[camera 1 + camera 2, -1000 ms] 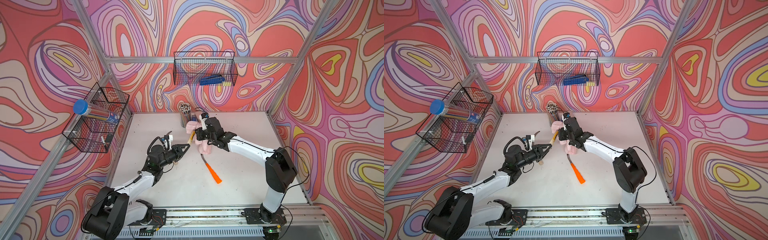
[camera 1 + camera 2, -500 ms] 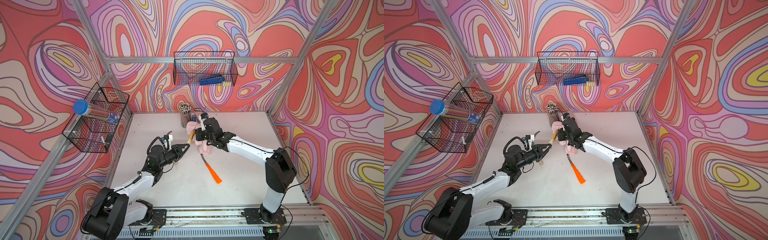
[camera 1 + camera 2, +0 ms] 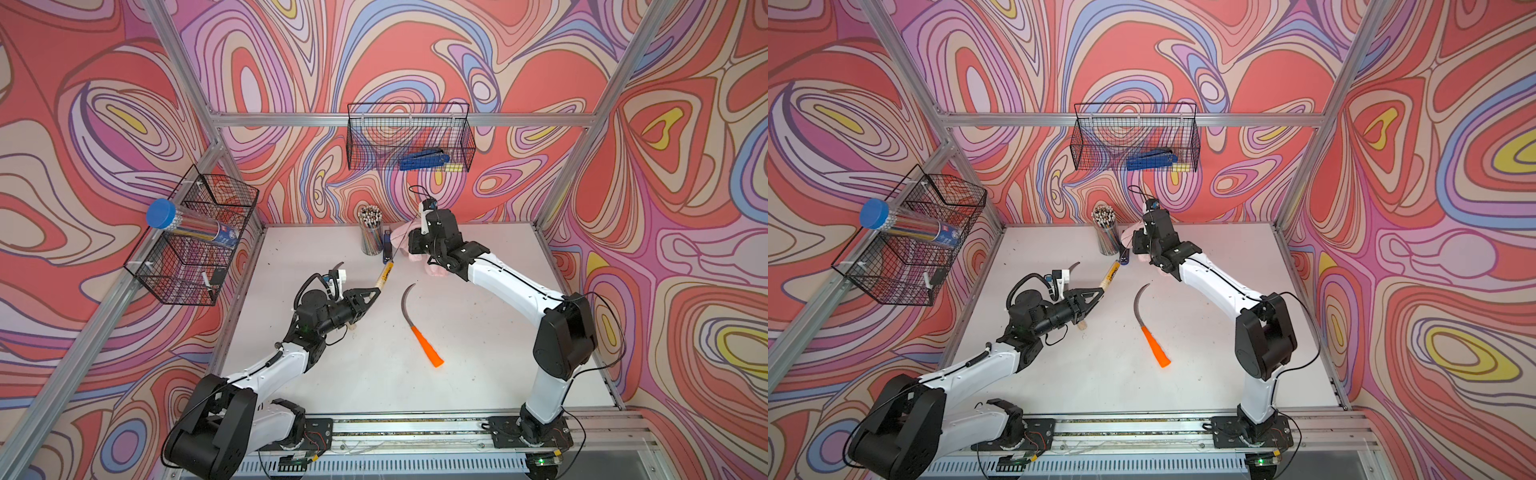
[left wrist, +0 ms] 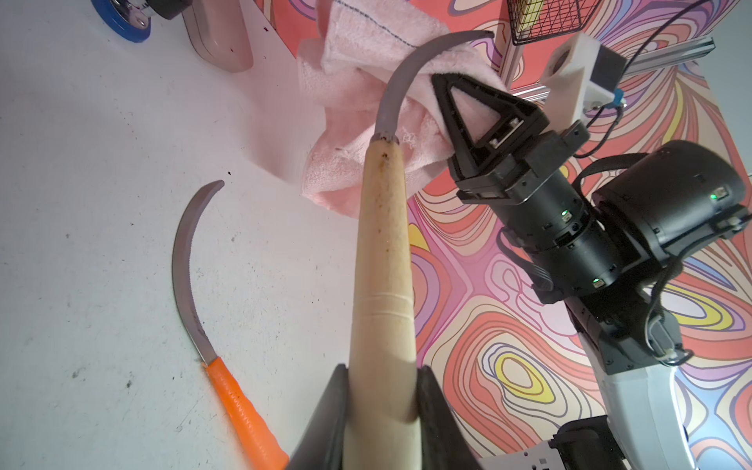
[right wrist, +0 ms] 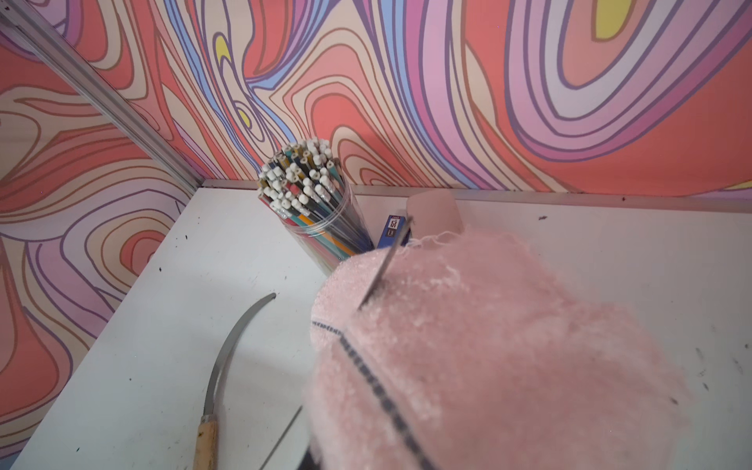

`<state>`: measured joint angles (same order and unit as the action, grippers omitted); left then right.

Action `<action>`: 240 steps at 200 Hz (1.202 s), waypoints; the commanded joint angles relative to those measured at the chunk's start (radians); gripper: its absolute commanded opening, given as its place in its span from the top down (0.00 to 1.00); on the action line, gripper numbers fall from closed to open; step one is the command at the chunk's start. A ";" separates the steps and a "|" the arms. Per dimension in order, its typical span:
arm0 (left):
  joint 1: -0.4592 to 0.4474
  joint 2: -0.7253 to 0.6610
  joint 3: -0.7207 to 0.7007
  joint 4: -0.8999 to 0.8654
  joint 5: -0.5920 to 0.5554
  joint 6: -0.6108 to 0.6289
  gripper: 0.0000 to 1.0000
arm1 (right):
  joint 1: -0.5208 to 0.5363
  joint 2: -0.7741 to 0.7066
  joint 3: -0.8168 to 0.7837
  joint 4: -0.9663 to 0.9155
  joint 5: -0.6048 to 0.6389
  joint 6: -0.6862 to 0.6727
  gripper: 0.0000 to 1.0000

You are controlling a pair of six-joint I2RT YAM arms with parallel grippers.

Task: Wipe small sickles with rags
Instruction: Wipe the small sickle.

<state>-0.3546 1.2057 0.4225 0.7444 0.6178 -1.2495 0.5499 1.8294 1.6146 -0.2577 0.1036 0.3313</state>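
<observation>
My left gripper (image 4: 382, 390) is shut on the pale wooden handle of a small sickle (image 4: 384, 244), seen in both top views (image 3: 385, 274) (image 3: 1111, 274). That sickle's grey blade (image 4: 401, 77) curves into the fuzzy pale-pink rag (image 4: 366, 53) (image 3: 401, 235) (image 5: 488, 346). My right gripper (image 3: 413, 245) (image 3: 1138, 245) is shut on the rag, near the back wall. An orange-handled sickle (image 3: 419, 332) (image 4: 244, 411) lies flat mid-table. Another wooden-handled sickle (image 5: 232, 346) lies under my left arm, with its blade tip (image 3: 340, 265) showing.
A clear cup of pencils (image 3: 371, 232) (image 5: 309, 203), a small blue box (image 3: 387, 245) and a smooth pink case (image 4: 221, 36) stand by the back wall beside the rag. Wire baskets hang on the back wall (image 3: 409, 137) and the left wall (image 3: 195, 237).
My right gripper has slid the rag along the held blade toward the back wall, uncovering the orange sickle's blade. My left gripper and its sickle have stayed in place.
</observation>
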 commanded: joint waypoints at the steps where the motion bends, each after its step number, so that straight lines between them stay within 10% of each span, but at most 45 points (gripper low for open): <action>1: -0.005 -0.011 0.007 0.039 0.022 0.003 1.00 | -0.022 0.017 0.055 -0.036 0.037 -0.037 1.00; 240: -0.005 -0.003 0.007 0.041 0.020 0.003 1.00 | 0.119 -0.033 -0.206 0.167 -0.146 0.020 1.00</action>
<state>-0.3546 1.2057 0.4225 0.7444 0.6247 -1.2499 0.6277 1.8309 1.4136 -0.1432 -0.0235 0.3462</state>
